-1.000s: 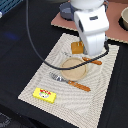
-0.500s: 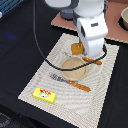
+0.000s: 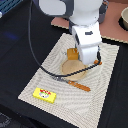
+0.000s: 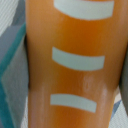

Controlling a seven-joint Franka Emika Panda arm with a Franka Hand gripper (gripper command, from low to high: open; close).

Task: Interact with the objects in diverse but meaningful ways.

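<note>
Yellow block carries a red label, its writing too small to read; it lies on the striped mat, near the tan plate. Orange-handled cutlery rests just beside that plate. Above the plate, the pincer is clenched on the orange bread loaf, which fills the wrist view.

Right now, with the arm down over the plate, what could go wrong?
1. The wrist view is filled by the bread loaf, so the camera sees only the fingers and slivers of mat around it; any move relies on the exterior view.
2. There the arm hides part of the loaf and part of the plate, so how firmly the gripper holds the loaf can't be told; lifting could drop it.
3. The fork lies against the plate's near edge; a nudged plate may shove it.
</note>
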